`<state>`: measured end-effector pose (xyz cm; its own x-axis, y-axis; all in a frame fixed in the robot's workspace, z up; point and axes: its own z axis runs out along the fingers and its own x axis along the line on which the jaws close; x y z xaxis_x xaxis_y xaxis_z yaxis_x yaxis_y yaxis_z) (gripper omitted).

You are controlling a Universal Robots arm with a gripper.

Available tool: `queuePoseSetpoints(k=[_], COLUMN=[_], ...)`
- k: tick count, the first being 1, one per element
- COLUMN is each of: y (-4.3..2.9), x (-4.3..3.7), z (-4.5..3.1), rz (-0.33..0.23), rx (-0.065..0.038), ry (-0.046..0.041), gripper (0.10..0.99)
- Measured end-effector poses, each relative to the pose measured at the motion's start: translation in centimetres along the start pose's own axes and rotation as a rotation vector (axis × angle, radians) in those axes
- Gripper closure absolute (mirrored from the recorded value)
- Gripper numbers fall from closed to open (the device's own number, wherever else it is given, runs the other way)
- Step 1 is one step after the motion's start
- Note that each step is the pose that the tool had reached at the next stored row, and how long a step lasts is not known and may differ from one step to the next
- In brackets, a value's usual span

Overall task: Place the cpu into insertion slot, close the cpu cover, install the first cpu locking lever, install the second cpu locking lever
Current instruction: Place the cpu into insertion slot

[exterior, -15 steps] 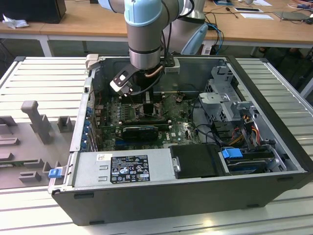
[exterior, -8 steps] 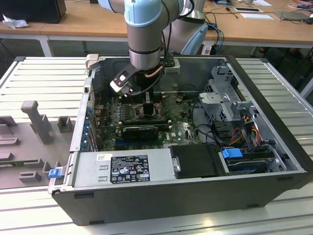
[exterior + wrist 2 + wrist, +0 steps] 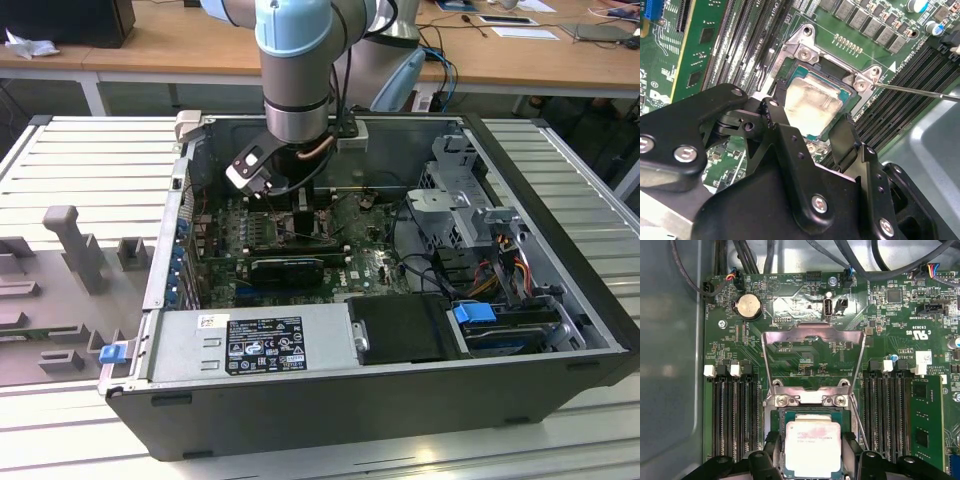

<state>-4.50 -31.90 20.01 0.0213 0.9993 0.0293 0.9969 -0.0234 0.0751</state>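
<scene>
In the exterior view the arm (image 3: pixel 295 70) reaches down into the open computer case (image 3: pixel 300 425), and its wrist hides what lies beneath. In the first wrist view the chip (image 3: pixel 812 445) is cut off at its near side by the picture's edge. In the second wrist view the body of the gripper (image 3: pixel 810 122) covers one corner. We see the two fingers (image 3: pixel 771 450) opened wider than the chip, not pressed on its edges. The chip lies flat, pale face up, within the socket (image 3: pixel 801 50), its edges parallel to the rim. Being square, it favours no axis. Whether it is fully seated we cannot tell. The cover (image 3: pixel 812 332) stands swung open on its hinge.
</scene>
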Motion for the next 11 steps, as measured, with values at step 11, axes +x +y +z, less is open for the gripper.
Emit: queuePoseSetpoints(k=[11], y=[0.39], x=[0.14], z=[0.04], rz=[-0.023], rx=[0.0], ry=[-0.007], gripper=[0.478])
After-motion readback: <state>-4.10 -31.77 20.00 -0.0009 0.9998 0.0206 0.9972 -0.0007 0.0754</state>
